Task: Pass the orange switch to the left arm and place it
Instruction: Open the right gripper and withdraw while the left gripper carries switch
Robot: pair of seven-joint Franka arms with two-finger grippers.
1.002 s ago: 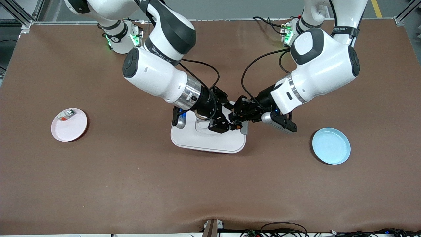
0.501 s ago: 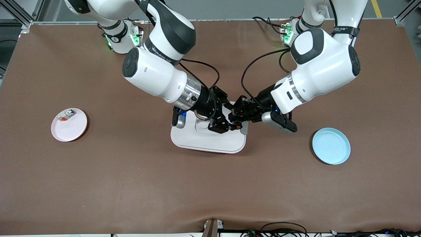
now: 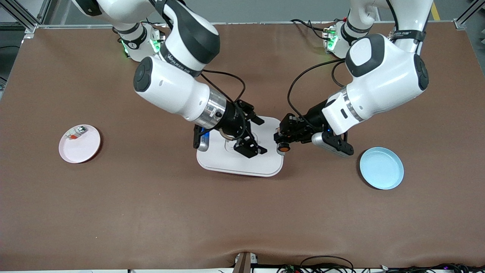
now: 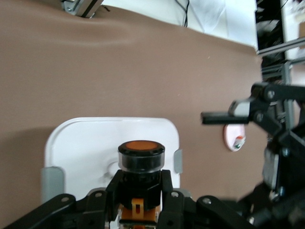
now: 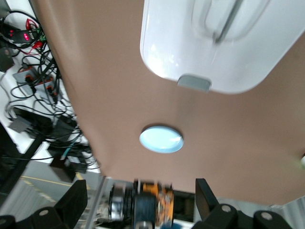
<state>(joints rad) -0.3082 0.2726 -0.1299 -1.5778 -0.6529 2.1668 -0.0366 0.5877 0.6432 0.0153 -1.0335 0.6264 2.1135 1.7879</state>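
Counting one orange switch [image 3: 283,148], one box [image 3: 242,161], two plates [image 3: 381,168].

A brown table [image 3: 151,212] fills nearly the whole front view, its cover slightly rippled along the edge nearest the camera. Aluminium frame rails [image 3: 22,21] stand at the corners by the robot bases, with grey floor [image 3: 265,9] past them and a yellow floor line [image 3: 434,9]. Black cables [image 3: 326,263] and small electronics lie along the near edge. Light is even and bright
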